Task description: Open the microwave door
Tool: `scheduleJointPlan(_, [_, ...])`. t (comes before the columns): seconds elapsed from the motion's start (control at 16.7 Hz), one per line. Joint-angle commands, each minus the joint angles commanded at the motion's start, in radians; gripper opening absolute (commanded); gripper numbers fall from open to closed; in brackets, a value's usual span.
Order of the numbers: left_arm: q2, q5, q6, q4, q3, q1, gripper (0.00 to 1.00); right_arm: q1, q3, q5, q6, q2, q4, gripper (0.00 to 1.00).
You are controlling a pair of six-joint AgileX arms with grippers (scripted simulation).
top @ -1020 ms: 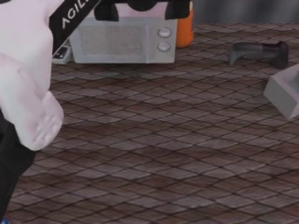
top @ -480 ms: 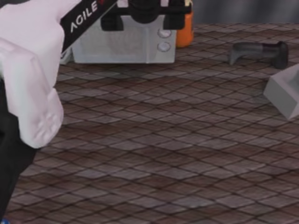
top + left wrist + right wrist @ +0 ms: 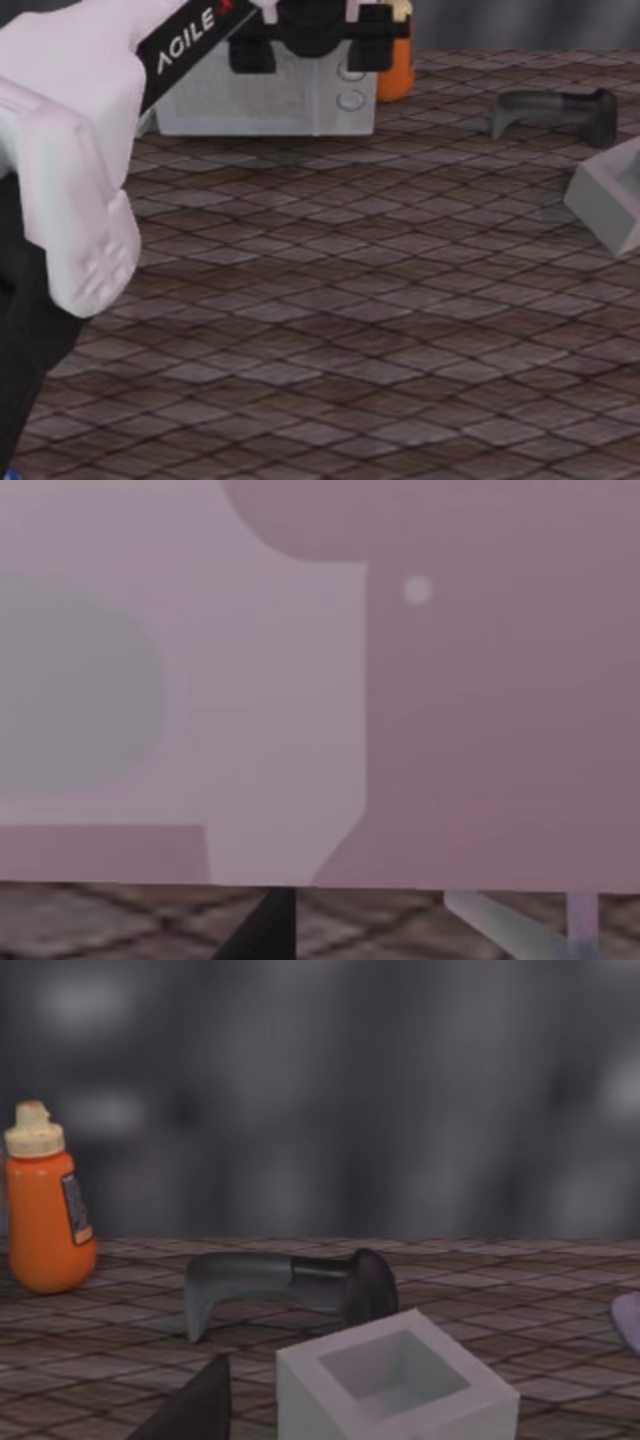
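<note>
The left gripper (image 3: 312, 40) has slid right and lower across the last second and now hangs over the top front edge of the microwave (image 3: 265, 95) at eleven o'clock, its fingers (image 3: 250, 52) spread wide; the door (image 3: 240, 98) looks shut, so I judge the reach for it is nearly finished. Toward three o'clock, the open grey box (image 3: 395, 1385) holds nothing visible. The right gripper's spread I cannot tell.

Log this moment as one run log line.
left tool: at microwave top front | door: closed | right arm: out of top view | nearby: orange bottle, grey box
</note>
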Motion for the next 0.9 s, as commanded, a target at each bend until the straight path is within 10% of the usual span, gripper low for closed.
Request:
scheduleJointPlan(0.48, [0.000,0.000,0.000,0.000,0.000,0.000,0.02,0.000,0.000,0.000,0.000,0.000,0.000,1.00])
scheduleJointPlan(0.9, [0.000,0.000,0.000,0.000,0.000,0.000,0.00,0.000,0.000,0.000,0.000,0.000,0.000,1.00])
